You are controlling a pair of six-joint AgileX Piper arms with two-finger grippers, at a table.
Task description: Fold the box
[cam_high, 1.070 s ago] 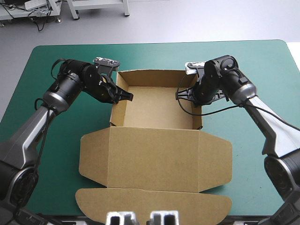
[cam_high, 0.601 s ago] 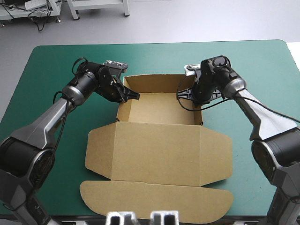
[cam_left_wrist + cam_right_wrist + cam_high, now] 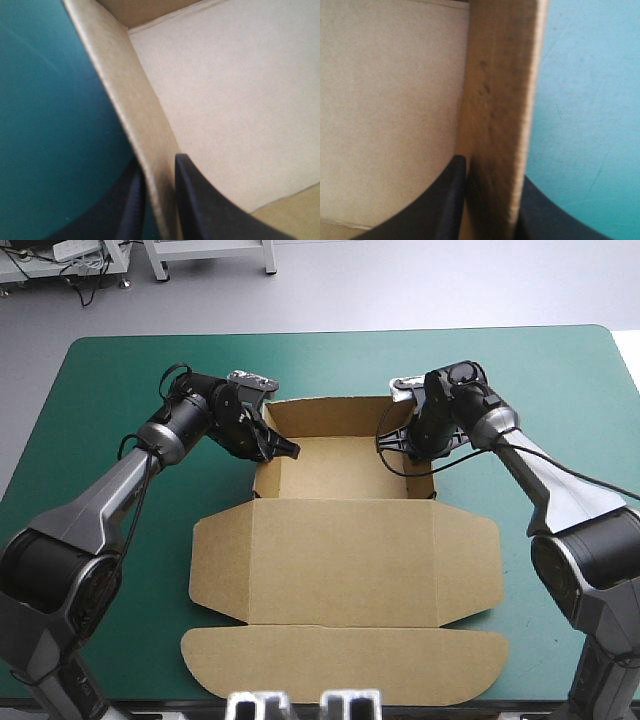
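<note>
The brown box (image 3: 340, 540) lies mid-table as an open tray with raised walls at the far end and its lid flat toward the near edge. My left gripper (image 3: 272, 447) is opening on the tray's left wall (image 3: 145, 145), one black finger on each side of the board. My right gripper (image 3: 408, 445) is opening on the right wall (image 3: 500, 125) in the same way. The tray floor (image 3: 240, 100) shows pale inside both walls. The teal-green cover (image 3: 585, 100) lies outside them.
The flat lid (image 3: 345, 665) with its rounded flap reaches almost to the table's near edge. Side flaps (image 3: 215, 565) spread left and right of the lid panel. Bare teal-green cover (image 3: 100, 390) lies beyond both arms toward the far corners.
Both grippers have slid the box a little toward the right and far side, and the tray end now sits squarer. Their hold on the side walls is loosening.
</note>
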